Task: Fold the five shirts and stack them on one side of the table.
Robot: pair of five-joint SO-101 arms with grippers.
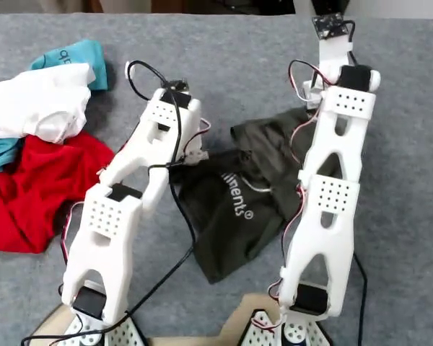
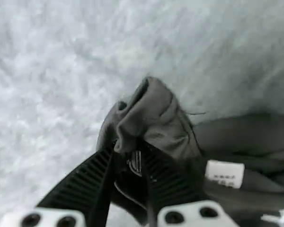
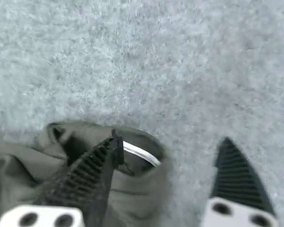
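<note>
A dark olive shirt [image 1: 238, 202] with white print lies crumpled in the middle of the grey table, between the two arms. My left gripper [image 1: 193, 148] is at its left edge, shut on a bunched fold of the shirt [image 2: 151, 116], which sticks out past the fingertips [image 2: 109, 161]. My right gripper [image 3: 170, 142] is open at the shirt's far right corner [image 1: 296, 119]. One of its fingers [image 3: 92, 165] is above the hem of the shirt [image 3: 132, 189]; the other finger [image 3: 234, 172] is over bare table.
At the table's left side a red shirt [image 1: 36, 191], a white shirt [image 1: 40, 101] and a teal shirt [image 1: 76, 58] lie in a loose heap. A white label [image 2: 223, 172] shows on the dark shirt. Bare grey cloth [image 1: 404, 144] lies on the right.
</note>
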